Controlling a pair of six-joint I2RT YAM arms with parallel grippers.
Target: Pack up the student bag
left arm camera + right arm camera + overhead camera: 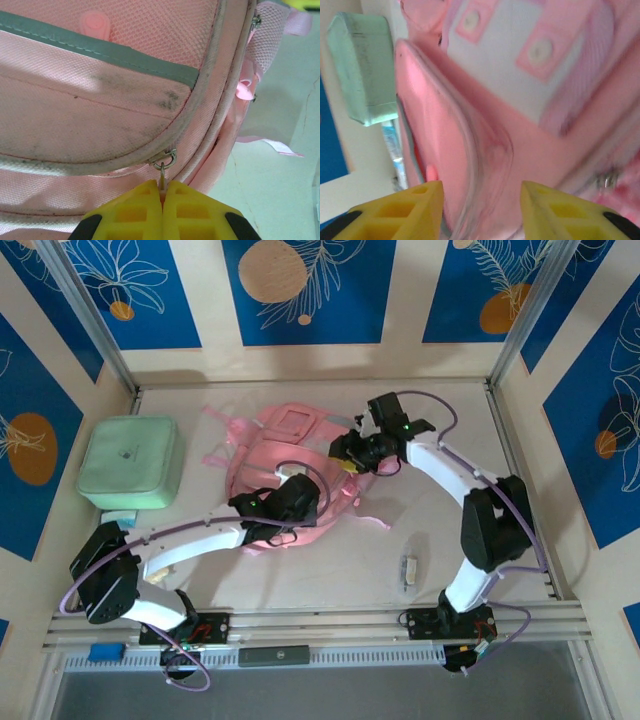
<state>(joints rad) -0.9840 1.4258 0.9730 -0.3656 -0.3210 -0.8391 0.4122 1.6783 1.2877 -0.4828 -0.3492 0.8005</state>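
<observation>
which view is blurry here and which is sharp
Right wrist: smeared by blur, the student bag and mint-green case soft-edged; left wrist: sharp, fabric weave and zipper pull crisp; top external: clear, a bright patch on the bag's middle.

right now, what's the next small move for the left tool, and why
Probably draw the zipper pull a little way along the curved seam of the student bag. The left tool is shut on that pull, the zip there looks closed, and the right tool stands open over the bag's fabric, gripping nothing.
</observation>
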